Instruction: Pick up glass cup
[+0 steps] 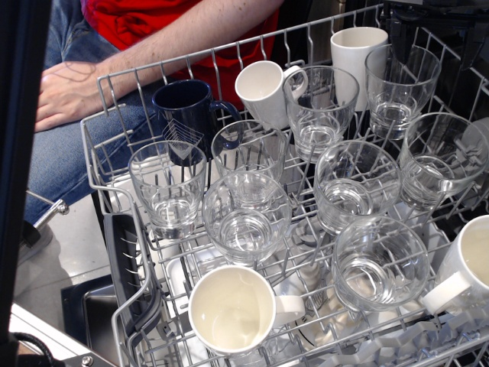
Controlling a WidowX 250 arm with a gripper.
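**A:** Where are the glass cups?

**B:** All in the wire dish rack (114,199), standing mouth up. Take the dark-blue mug (183,115) at the rack's back left as the landmark. One glass cup (246,218) sits in front of that mug and a little to its right, wide-mouthed with a thick base. Another rounded tumbler (357,186) stands further right of the mug, in the same row, and a third (380,262) lies nearer the front edge, further still from the mug.

**A:** And the other glasses?

**B:** Ribbed glasses: one (168,186) directly in front of the blue mug, one (248,147) just to the mug's right and slightly forward. More clear glasses stand along the back, well to the mug's right, beside two white mugs (263,92).

**A:** Any white mugs near the front?

**B:** Yes, one white mug (231,310) stands at the front of the rack, straight forward of the blue mug past the glass cup, and another (470,264) sits at the far right edge.

**A:** What about the claw, apart or together?

**B:** It is apart, at the top right of the picture, over the glasses at the back right. Behind the blue mug, outside the rack, a person in a red shirt rests a hand (65,92) on a jeans-clad knee.
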